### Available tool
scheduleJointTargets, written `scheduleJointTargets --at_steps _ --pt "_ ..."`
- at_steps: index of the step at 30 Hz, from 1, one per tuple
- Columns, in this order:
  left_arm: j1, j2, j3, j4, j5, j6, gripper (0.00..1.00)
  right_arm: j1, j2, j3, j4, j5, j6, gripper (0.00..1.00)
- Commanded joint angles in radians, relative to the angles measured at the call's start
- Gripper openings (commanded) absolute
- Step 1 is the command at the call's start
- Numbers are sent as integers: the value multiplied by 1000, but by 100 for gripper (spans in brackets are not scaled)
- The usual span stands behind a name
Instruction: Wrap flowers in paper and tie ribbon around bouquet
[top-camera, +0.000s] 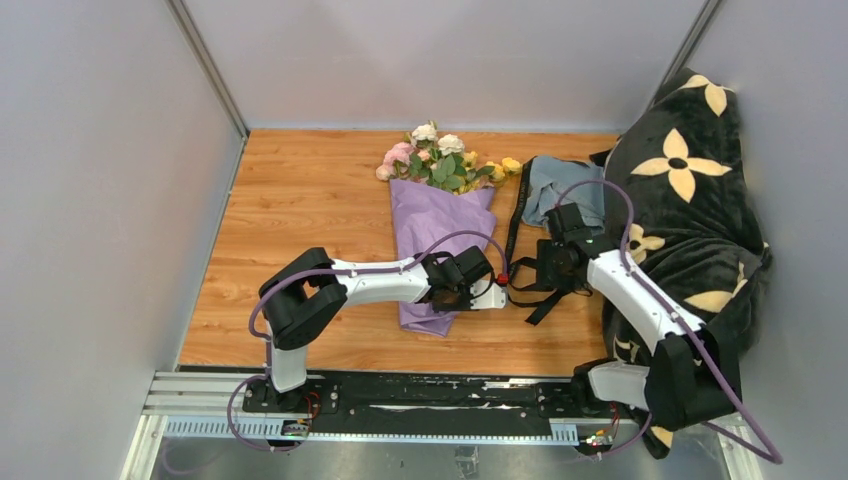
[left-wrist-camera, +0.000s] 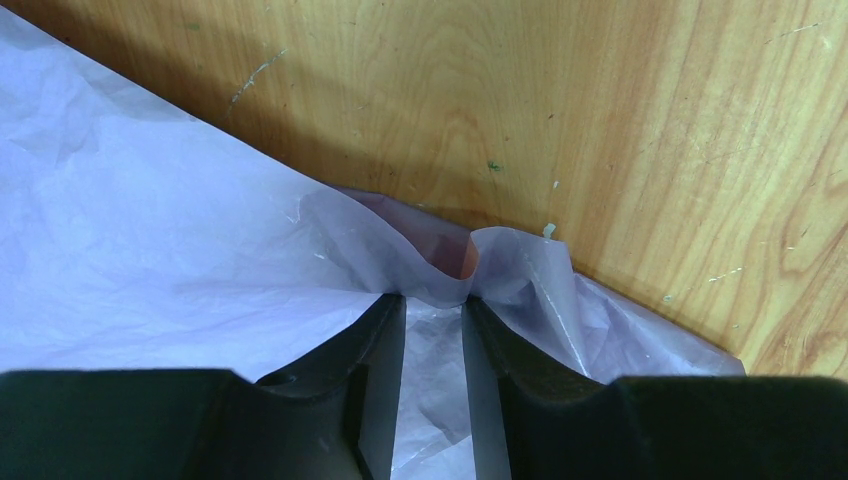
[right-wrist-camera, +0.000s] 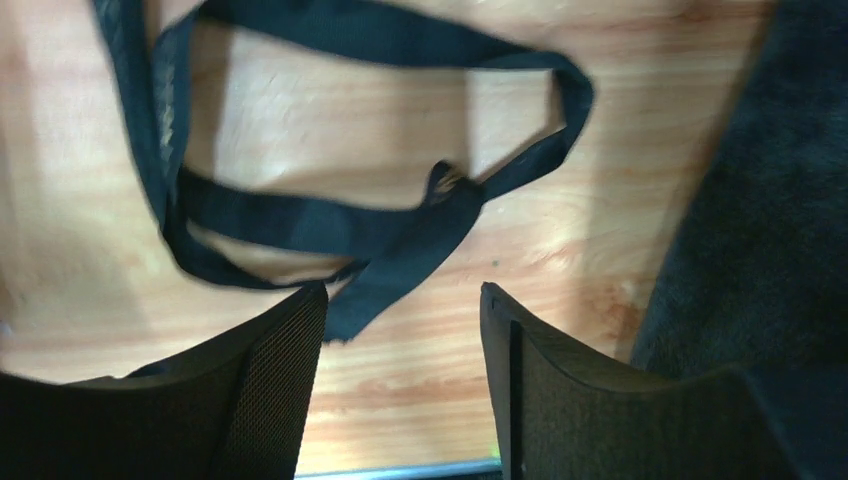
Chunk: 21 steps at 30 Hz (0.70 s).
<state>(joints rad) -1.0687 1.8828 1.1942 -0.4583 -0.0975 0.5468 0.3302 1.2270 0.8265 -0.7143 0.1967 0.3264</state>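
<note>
Bouquet (top-camera: 440, 230) lies near-to-far, flowers (top-camera: 440, 160) farthest — left gripper (left-wrist-camera: 433, 302) pinches its paper (left-wrist-camera: 150, 250), right gripper (right-wrist-camera: 402, 292) gapes over ribbon (right-wrist-camera: 300, 218).

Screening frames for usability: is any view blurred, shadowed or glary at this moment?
Right wrist view: soft, the ribbon smeared at its edges. Left wrist view: sharp, crinkles in the paper crisp, a dark shadow along its edge on the table. Top view: evenly lit, no glare, the flowers clear.

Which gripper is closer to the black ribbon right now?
Right. The right gripper hangs open directly over the ribbon; the left gripper is off to its side, pinching the paper.
</note>
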Motion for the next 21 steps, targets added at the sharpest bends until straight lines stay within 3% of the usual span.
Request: scheduleJointTargets --at_steps 1,6,17,21 --pt "-6 109 -62 -42 61 -10 36 -188 -10 -70 158 -165 53 64" --pt "-5 108 -64 -43 59 -7 36 -231 -4 -114 277 -181 87 66" --pt "-5 109 -62 -45 56 -4 36 -261 153 -134 360 -313 32 66" --pt "-6 108 -61 -46 55 -4 36 -262 239 -122 370 -361 12 59"
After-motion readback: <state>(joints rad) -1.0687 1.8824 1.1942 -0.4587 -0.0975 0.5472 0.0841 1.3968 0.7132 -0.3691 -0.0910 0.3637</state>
